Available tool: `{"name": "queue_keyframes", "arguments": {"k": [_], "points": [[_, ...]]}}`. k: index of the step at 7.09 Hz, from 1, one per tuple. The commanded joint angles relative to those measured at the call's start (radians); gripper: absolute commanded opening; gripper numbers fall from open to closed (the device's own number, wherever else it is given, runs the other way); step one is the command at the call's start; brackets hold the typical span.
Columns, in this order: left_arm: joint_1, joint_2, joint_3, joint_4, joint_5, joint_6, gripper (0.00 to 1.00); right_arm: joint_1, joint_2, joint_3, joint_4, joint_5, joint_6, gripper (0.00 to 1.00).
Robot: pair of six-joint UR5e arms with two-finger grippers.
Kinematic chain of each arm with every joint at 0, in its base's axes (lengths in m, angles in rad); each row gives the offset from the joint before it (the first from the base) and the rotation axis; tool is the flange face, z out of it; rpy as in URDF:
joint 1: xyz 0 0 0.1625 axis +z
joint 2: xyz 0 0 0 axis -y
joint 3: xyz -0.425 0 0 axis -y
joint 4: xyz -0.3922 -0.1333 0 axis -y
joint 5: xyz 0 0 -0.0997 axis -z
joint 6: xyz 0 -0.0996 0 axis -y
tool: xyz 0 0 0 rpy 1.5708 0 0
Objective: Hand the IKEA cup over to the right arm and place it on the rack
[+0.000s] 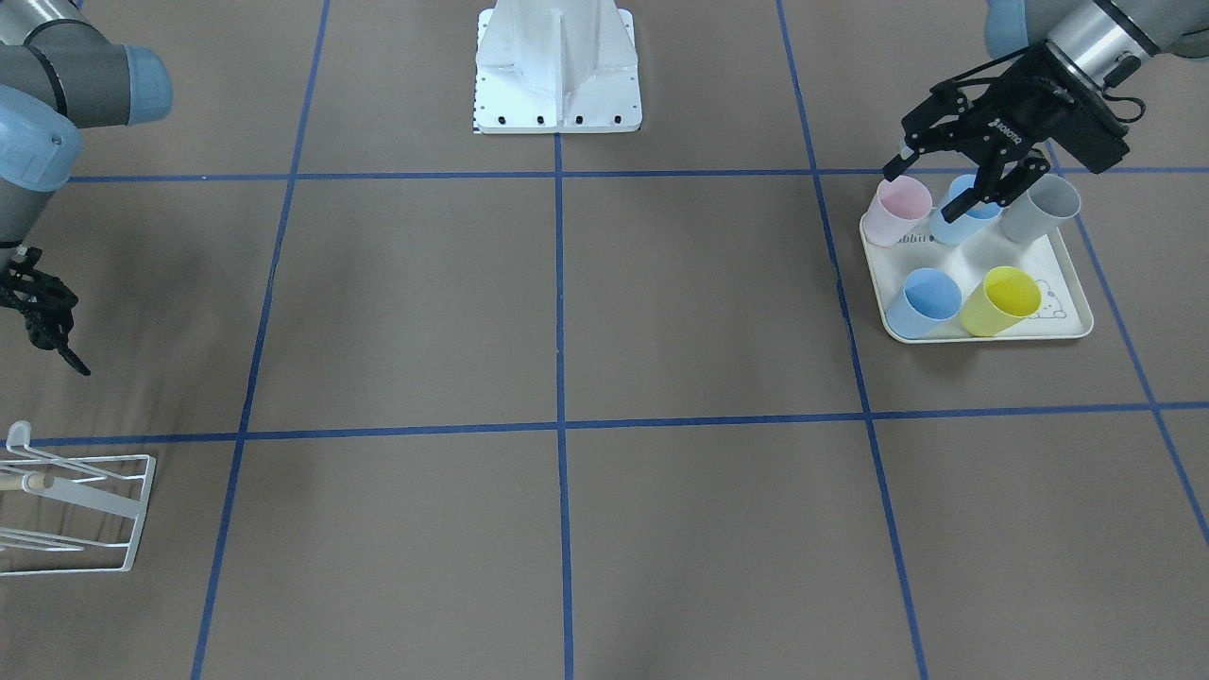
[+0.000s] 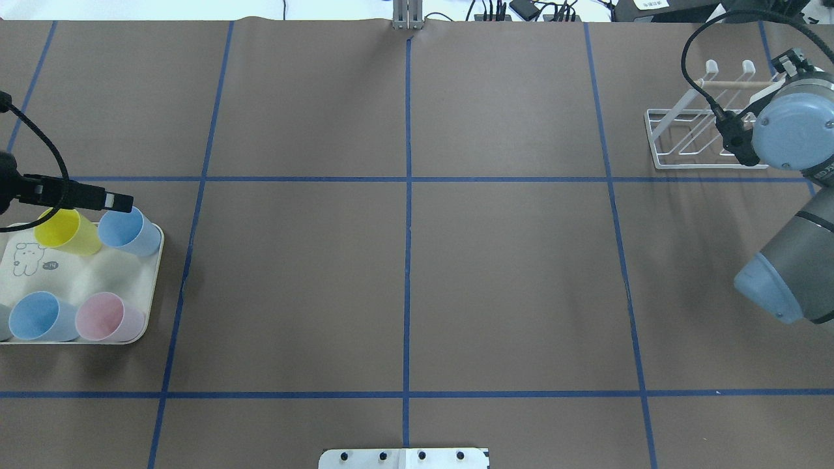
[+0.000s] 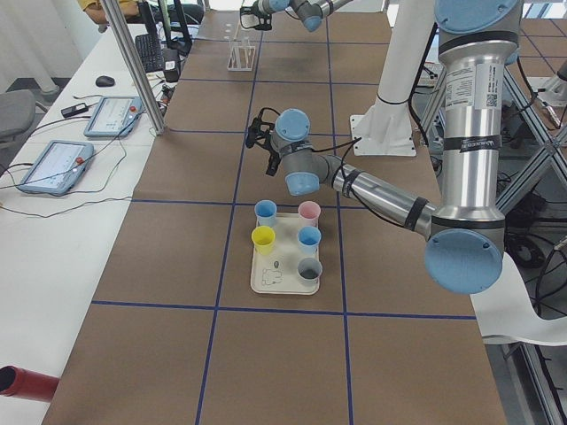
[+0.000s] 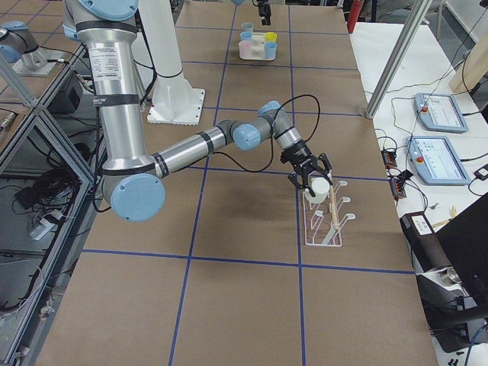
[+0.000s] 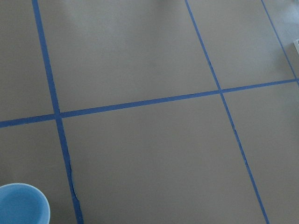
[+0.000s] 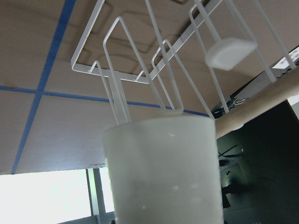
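We saw the right hand [image 4: 309,174] closed around a white cup [image 6: 163,172], holding it at the rack [image 2: 690,167], which stood near the far right corner of the worktop [image 1: 680,312]. From the right wrist camera the cup's rim sat just beside the rack's white wire loops, with the wooden dowel [image 6: 261,105] close by; we could not tell whether the rim touched a wire. The left hand [image 1: 922,191] hung by the worktop's left edge, its fingers [image 1: 977,186] spread wide and holding nothing, high above the table and off to the side of the tray [image 1: 1067,326]. The pink cup [image 1: 895,215] stood in a row with the blue cup [image 1: 949,231] beside it. The grey cup [image 1: 1039,210] ended that row, on the tray's side nearest the robot. The second blue cup [image 1: 926,302] and the yellow cup [image 1: 1001,300] made the tray's other row, and all five stood mouth up.
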Motion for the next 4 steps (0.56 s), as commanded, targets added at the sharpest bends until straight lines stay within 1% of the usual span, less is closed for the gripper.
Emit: {"name": "queue_keyframes", "arguments": {"k": [1, 3, 4], "points": [[0.000, 0.000, 0.000, 0.000, 0.000, 0.000, 1.00, -0.007, 0.006, -0.022, 0.007, -0.008, 0.002, 0.00], [0.000, 0.000, 0.000, 0.000, 0.000, 0.000, 1.00, -0.017, 0.009, -0.034, 0.007, -0.008, 0.002, 0.00], [0.000, 0.000, 0.000, 0.000, 0.000, 0.002, 1.00, -0.023, 0.010, -0.037, 0.007, -0.010, 0.002, 0.02]]}}
